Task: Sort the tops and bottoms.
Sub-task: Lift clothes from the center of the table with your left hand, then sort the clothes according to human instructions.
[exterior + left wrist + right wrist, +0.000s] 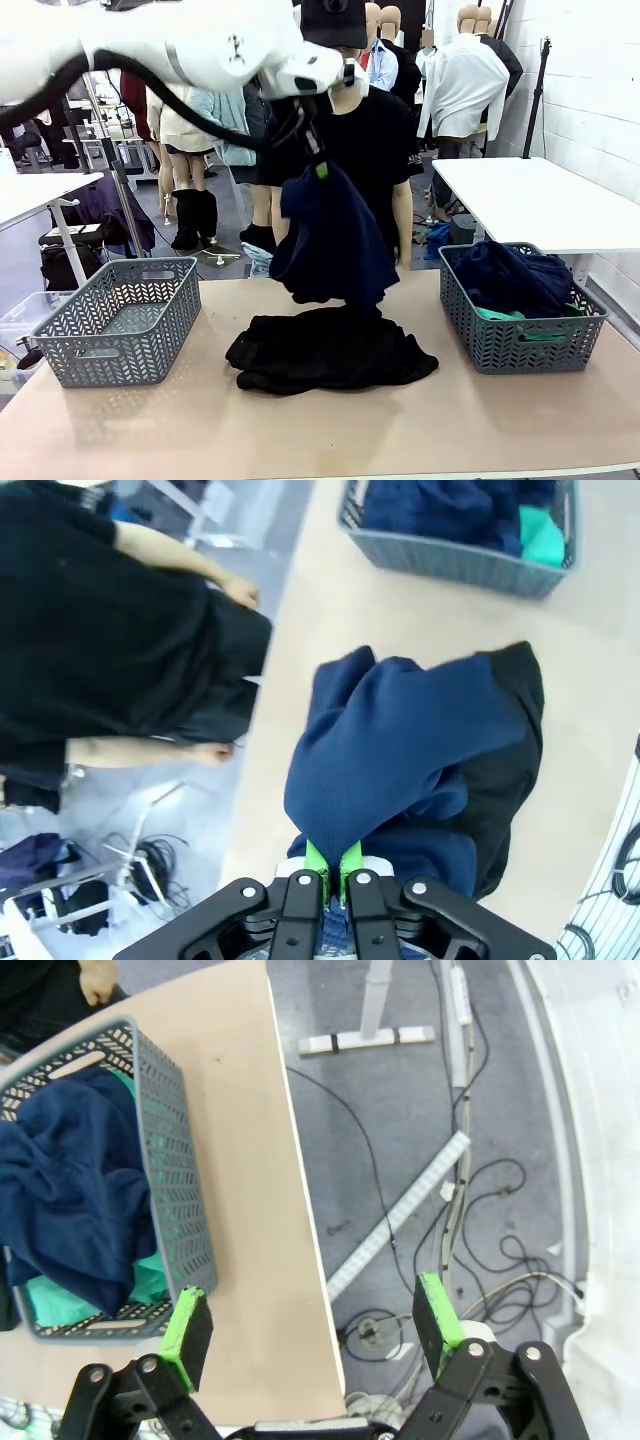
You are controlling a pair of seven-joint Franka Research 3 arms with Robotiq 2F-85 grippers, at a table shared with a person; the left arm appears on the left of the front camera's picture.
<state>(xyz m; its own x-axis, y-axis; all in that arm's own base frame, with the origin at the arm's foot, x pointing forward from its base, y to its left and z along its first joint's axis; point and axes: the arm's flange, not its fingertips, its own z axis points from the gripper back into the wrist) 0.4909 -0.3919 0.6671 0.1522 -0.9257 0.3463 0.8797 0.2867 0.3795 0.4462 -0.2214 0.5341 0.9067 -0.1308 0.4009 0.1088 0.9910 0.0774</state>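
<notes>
My left gripper (318,168) is shut on the top edge of a navy blue garment (335,245), which hangs bunched above the table's middle. In the left wrist view the green pads (318,858) pinch that blue cloth (400,750). Under it a black garment (330,352) lies crumpled on the table. I cannot tell whether either one is a top or a bottom. The tops, a dark navy shirt (510,275) and a green shirt (522,318), lie in the right basket (520,350). My right gripper (312,1325) is open and empty, above the floor past the table's right edge beside that basket (170,1170).
A grey basket (120,320) with nothing in it stands at the table's left. A person in a black T-shirt (375,140) stands at the far edge, one hand (240,588) hanging by the table. Cables (470,1210) run over the floor to the right.
</notes>
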